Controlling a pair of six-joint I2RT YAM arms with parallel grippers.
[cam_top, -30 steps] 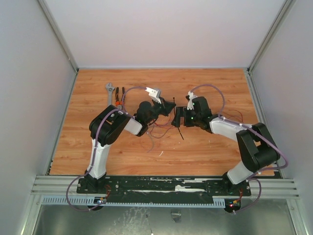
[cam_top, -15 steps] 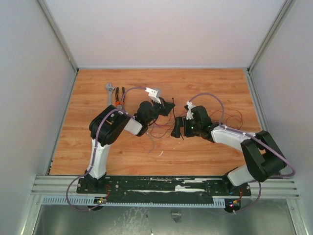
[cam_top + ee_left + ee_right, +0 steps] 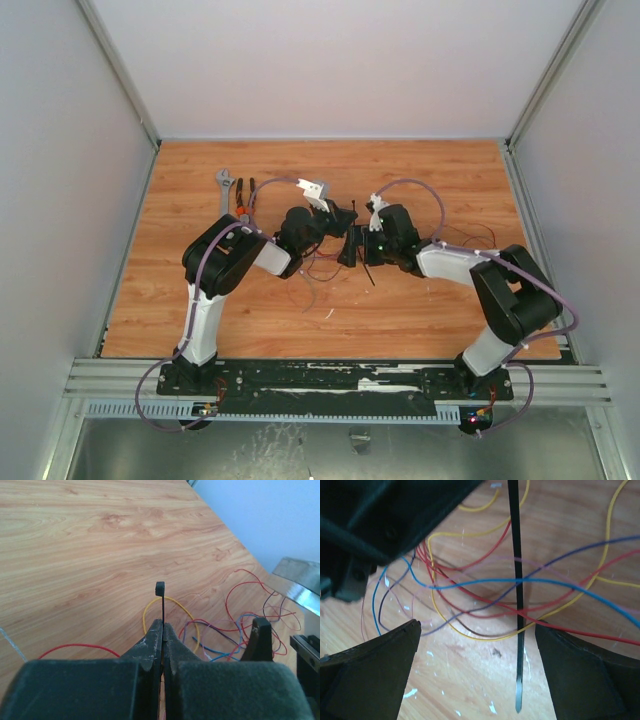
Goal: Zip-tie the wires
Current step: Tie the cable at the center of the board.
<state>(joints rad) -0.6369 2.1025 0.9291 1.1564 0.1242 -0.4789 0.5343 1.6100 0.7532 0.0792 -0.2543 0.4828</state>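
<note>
Grip on the zip tie [image 3: 162,602], tail not yet taken

Left hand [image 3: 163,626] is closed tight on the zip tie. The strip is pinched edge-on between its jaws, and the small head stands clear just beyond the fingertips. Right hand [image 3: 477,665] faces it with jaws spread wide and holds nothing. The free tail of the strip runs between its two fingers [image 3: 370,680], nearer one than the other and touching neither. Below the hands the wires [image 3: 470,587] lie loose on the tabletop [image 3: 250,320]. Red, yellow, blue and purple strands cross over the strip, fanned out rather than gathered, and nothing is wrapped round them. Farther out, beyond the left hand, a wrench [image 3: 225,185] and pliers [image 3: 245,195] lie side by side, apart from the work.

The step in hand looks to be taking the tail: one hand has the head end, and the other is placed to close on the loose end. The task seems early, since no loop exists. The next move calls for the right hand to centre on the strip, because the tail sits off to one side, and then to shut on it squarely. After that it must carry the tail round the strands and thread the tip into the head. The strip is narrow and probably springy, so a glancing close could flick it away.
</note>
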